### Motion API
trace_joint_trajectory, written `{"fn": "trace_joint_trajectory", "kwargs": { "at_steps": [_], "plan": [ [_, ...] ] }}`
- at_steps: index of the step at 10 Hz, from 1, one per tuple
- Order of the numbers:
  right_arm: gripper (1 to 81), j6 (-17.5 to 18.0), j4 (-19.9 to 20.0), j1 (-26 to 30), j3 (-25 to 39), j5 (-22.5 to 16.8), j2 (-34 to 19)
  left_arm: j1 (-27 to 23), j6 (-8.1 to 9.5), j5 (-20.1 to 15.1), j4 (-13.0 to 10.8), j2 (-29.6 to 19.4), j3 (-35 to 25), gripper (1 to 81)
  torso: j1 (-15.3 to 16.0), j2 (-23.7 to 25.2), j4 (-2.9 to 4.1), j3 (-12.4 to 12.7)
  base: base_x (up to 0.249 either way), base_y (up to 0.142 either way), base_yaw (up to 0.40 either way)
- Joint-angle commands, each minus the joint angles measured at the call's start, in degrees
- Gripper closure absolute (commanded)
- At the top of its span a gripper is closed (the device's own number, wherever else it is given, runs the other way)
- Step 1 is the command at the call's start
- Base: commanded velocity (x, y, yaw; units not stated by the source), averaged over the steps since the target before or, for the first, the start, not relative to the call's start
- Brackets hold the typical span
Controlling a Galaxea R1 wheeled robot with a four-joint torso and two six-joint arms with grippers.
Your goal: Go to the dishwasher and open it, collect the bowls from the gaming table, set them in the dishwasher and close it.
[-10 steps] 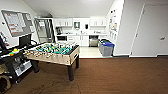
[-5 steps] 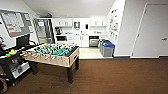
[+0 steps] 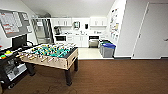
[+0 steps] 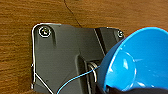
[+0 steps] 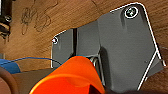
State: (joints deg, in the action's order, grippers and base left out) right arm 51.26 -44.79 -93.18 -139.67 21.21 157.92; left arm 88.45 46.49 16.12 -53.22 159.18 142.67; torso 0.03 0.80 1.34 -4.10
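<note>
Ahead, the room is opening onto a small kitchen at the far end, where the dishwasher (image 3: pixel 93 41) is showing as a steel-fronted unit set among white cabinets (image 3: pixel 75 40); whether its door is open cannot be told from this far. Two grey bins, the nearer one blue on top, are standing just beside it on the pale tiled floor. Nearer, on the brown wood floor (image 3: pixel 112 77), a table-football table (image 3: pixel 51 56) with a green field is sitting to the left. A notice board (image 3: pixel 13 22) is hanging on the left wall, and papers are pinned on the right wall; none of the writing is readable.

By the left wrist, a blue bowl (image 4: pixel 140 60) is looming large, close to the camera. By the right wrist, an orange-red bowl (image 5: pixel 72 75) is doing the same. Neither gripper's fingers can be made out, so I cannot tell whether they are apart or clamped on the bowls.
</note>
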Motion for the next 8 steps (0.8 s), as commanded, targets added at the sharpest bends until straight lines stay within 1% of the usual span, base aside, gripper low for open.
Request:
{"fn": "trace_joint_trajectory", "kwargs": {
  "at_steps": [1, 4, 8],
  "plan": [
    [81.1, -0.11, -0.91, 1.90, 0.37, -1.26, -1.09, -2.19, -0.18, -1.09, -0.83, -0.97, -0.19, 81.1, -0.02, 0.00, 0.00, 0.00, 0.168, -0.064, 0.000],
    [81.1, -0.11, -0.91, 1.98, 0.37, -1.26, -1.09, -2.19, -0.18, -1.09, -0.83, -0.97, -0.19, 81.1, -0.02, 0.00, 0.00, 0.00, 0.164, -0.063, 0.000],
    [81.1, -0.11, -0.91, 1.90, 0.37, -1.26, -1.09, -2.19, -0.18, -1.00, -0.92, -1.15, -0.19, 81.1, -0.03, 0.00, 0.00, 0.00, 0.157, 0.000, 0.000]
  ]
}}
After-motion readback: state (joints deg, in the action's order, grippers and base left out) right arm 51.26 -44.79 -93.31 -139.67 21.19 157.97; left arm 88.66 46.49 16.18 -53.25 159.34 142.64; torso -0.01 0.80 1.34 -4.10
